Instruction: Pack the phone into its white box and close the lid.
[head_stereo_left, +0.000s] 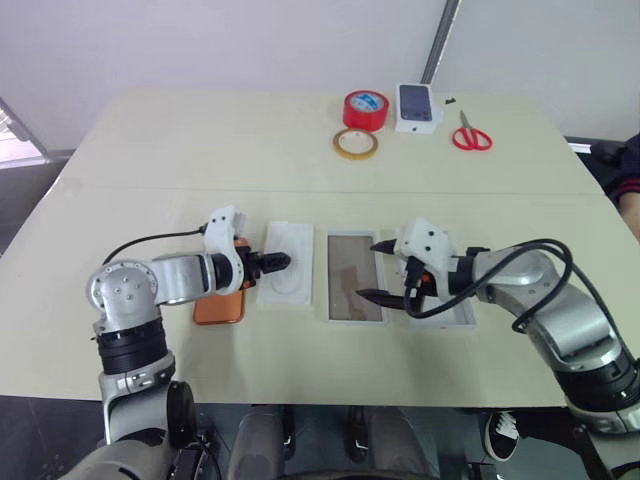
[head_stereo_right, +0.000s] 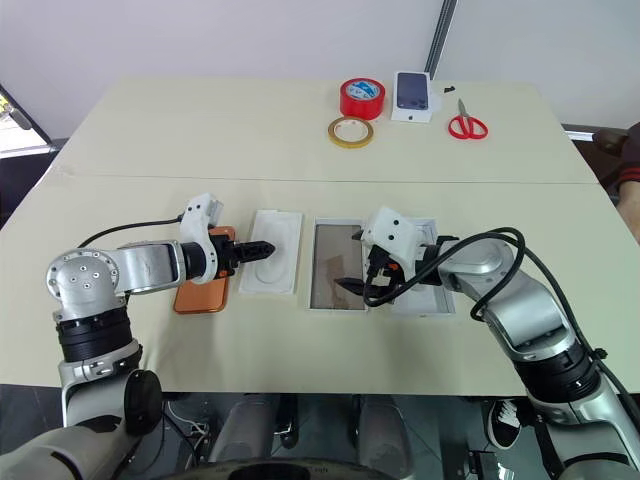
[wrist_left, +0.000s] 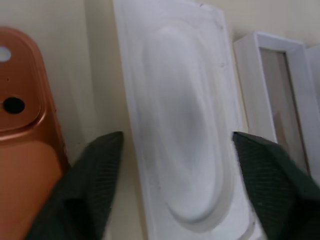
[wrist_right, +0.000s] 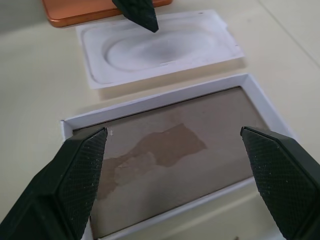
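phone: the orange-copper phone (head_stereo_left: 219, 305) lies flat on the counter (head_stereo_left: 150, 140), camera side up, partly under the left wrist. It sits just beside the insert, not in any box yet.

white box: the white box (head_stereo_left: 355, 278) is the open shallow tray in the middle, brownish floor showing, nothing in it. Another white piece (head_stereo_left: 445, 315), maybe the lid, lies just past it under the right arm, mostly hidden, so I can't say for sure.

insert: the flat white insert (head_stereo_left: 288, 262) with the oval recess sits between phone and box.

left jaws: the left gripper (head_stereo_left: 277, 263) hovers over the near edge of the insert, jaws partway open, holding nothing. In the left wrist view its fingertips (wrist_left: 92, 165) straddle the insert with the phone off to one side.

right jaws: the right gripper (head_stereo_left: 378, 270) hangs over the white box, jaws spread wide, empty.

handling guess: phone looks rigid, smooth and slick, probably a bit hefty, and lying flat it gives no edge to get under. I'd pinch across the two long sides near the middle, away from the lens cluster, and lower it level into the tray since the fit looks snug.

clutter: red tape roll (head_stereo_left: 365, 108), yellowish tape ring (head_stereo_left: 355, 144), red scissors (head_stereo_left: 470, 133) and a small printed carton (head_stereo_left: 417, 107) sit at the far side, well apart.
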